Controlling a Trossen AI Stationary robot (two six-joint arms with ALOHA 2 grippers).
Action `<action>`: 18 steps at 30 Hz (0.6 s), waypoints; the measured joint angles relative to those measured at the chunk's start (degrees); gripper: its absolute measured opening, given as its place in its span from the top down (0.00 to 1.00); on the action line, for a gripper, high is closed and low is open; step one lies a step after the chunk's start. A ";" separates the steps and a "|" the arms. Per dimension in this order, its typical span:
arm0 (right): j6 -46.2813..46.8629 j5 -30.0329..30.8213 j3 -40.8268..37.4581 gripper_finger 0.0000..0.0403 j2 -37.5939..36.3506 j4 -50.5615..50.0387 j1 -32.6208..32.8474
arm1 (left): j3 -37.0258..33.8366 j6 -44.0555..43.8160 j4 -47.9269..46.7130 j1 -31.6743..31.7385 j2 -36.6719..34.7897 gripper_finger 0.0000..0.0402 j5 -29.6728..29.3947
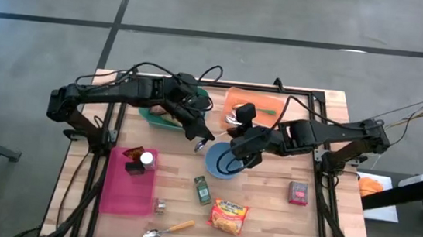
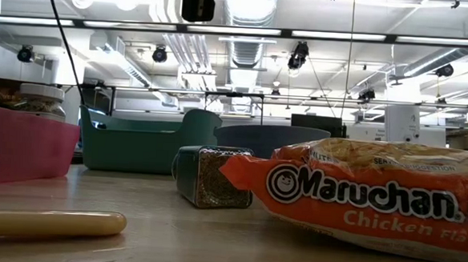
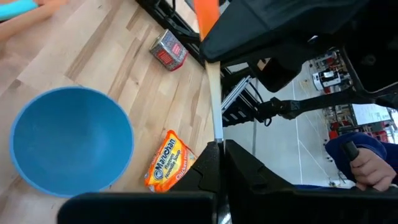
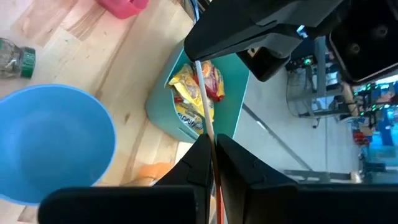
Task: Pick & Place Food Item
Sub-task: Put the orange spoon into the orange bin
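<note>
Both grippers hang closed on the same spoon over the table's middle. The left gripper [image 1: 200, 143] sits just beside the teal bin [image 1: 167, 113] holding snack packets, the blue bowl [image 1: 224, 159] just right of it. The right gripper [image 1: 233, 149] hovers over that bowl, with the ramen packet [image 1: 229, 216] lying nearer the front edge.

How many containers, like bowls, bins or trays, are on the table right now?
4: blue bowl at centre, teal bin behind it, orange tray at the back, pink bin front left. None looks hidden.
</note>
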 joint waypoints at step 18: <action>18.72 -6.19 -0.02 0.97 0.06 -5.48 -0.61 | 0.07 2.11 16.17 0.70 -2.25 0.48 -0.08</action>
